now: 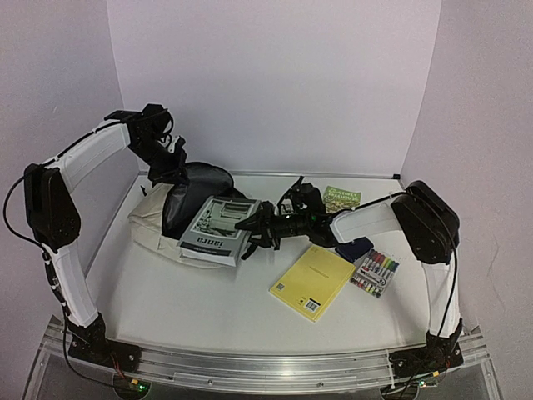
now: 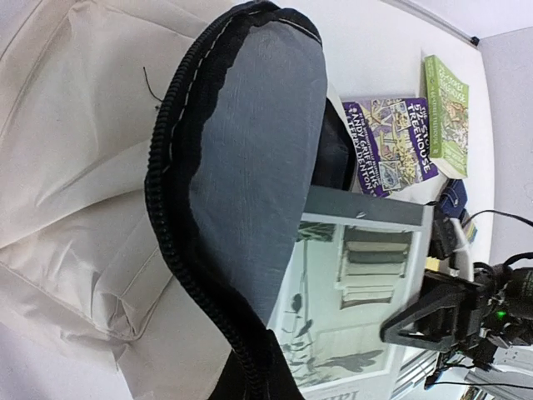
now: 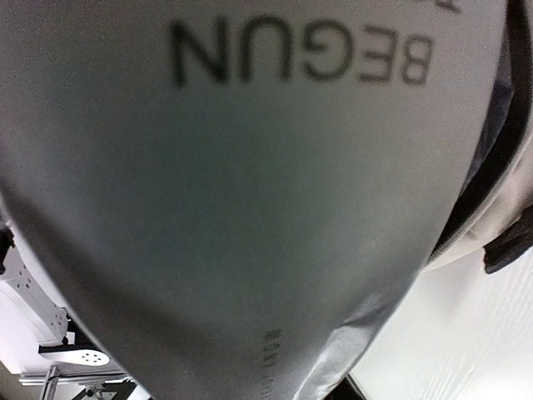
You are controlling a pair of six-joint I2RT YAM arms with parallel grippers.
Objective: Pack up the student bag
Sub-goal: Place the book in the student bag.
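Note:
The student bag point(image 1: 158, 218), cream with black zipper trim, lies at the back left with its mouth facing right. My left gripper point(image 1: 178, 168) is shut on the upper edge of the mouth and holds it up. The left wrist view shows the dark grey lining point(image 2: 250, 142) and cream fabric point(image 2: 75, 167), and my fingers show at the bottom edge. My right gripper point(image 1: 255, 227) is shut on a grey-and-white book point(image 1: 216, 229), whose far end lies at the bag's mouth. The book fills the right wrist view point(image 3: 250, 200) and also shows in the left wrist view point(image 2: 358, 283).
A yellow notebook point(image 1: 312, 281), a pack of markers point(image 1: 375, 272) and a navy pouch point(image 1: 354, 248) lie at the right. A green book point(image 1: 341, 198) lies at the back, beside a purple book point(image 2: 391, 146). Walls stand behind and at both sides.

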